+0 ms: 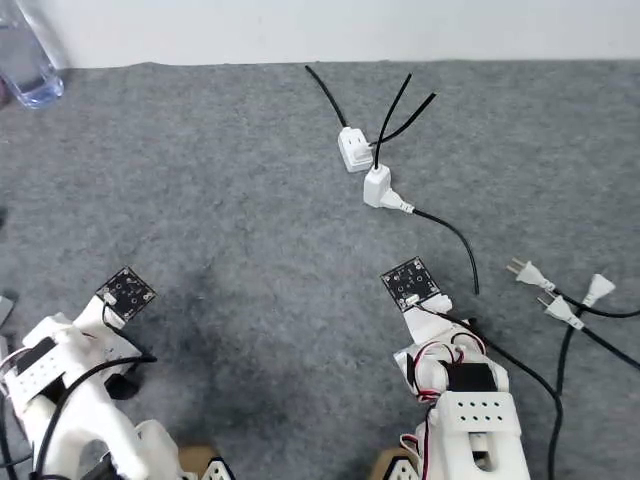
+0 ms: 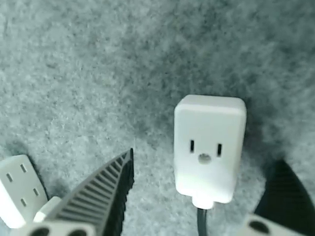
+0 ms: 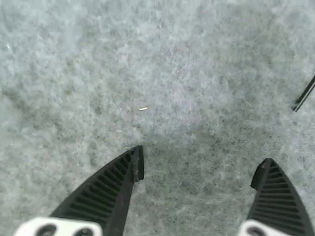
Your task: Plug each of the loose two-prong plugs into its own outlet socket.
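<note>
Both with jaws apart, the left gripper point(image 2: 205, 157) hangs over a white rectangular outlet socket point(image 2: 209, 147) beside a second white socket point(image 2: 17, 189), the right gripper point(image 3: 202, 155) over grey felt mat point(image 3: 147, 59), and white two-prong plugs point(image 1: 527, 273) lie well apart from the sockets.

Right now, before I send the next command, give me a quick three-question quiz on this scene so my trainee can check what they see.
1. True or false: the right end effector is shut on a plug.
2. Multiple choice: in the left wrist view, what lies on the carpet just ahead of the left end effector? A) a water bottle B) a white outlet socket with empty slots C) a screwdriver
3. Count: how many loose white plugs on black cords lie near the high view's right edge?

Key: 1 false, it is open over bare grey carpet; 2 B; 3 three.
</note>
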Tool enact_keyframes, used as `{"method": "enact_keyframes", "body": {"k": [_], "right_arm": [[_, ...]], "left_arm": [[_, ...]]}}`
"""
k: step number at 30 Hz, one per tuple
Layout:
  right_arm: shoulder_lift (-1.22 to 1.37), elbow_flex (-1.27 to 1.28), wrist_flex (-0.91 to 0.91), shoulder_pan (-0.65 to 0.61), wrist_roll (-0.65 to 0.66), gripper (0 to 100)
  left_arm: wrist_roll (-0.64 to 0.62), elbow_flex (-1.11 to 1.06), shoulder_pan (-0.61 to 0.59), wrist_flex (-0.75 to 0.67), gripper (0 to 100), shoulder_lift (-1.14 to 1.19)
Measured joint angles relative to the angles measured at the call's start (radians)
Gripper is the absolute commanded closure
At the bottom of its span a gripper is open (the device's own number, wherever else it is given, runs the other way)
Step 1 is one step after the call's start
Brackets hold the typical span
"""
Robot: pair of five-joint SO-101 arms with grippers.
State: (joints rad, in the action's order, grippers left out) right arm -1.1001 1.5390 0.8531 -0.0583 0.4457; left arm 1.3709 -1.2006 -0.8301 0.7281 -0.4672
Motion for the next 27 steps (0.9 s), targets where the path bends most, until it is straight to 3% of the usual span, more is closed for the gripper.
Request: {"method": "enact_keyframes", "body": {"k": [6,8,13,20,27], "right_arm": [[0.0,0.0,0.0,0.0,0.0,66.0],[0.0,0.0,0.0,0.0,0.0,66.0],[0.0,0.0,0.0,0.0,0.0,66.0],[0.0,0.0,0.0,0.0,0.0,66.0],[0.0,0.0,0.0,0.0,0.0,66.0]], "left_arm": [[0.021,0.195,-0.018,0.315,62,0.014],[0.025,0.226,-0.021,0.348,62,0.014],[0.028,0.209,-0.021,0.292,62,0.017],[0.029,0.041,-0.008,0.068,62,0.017],[0.032,0.035,-0.003,0.051,62,0.017]]}}
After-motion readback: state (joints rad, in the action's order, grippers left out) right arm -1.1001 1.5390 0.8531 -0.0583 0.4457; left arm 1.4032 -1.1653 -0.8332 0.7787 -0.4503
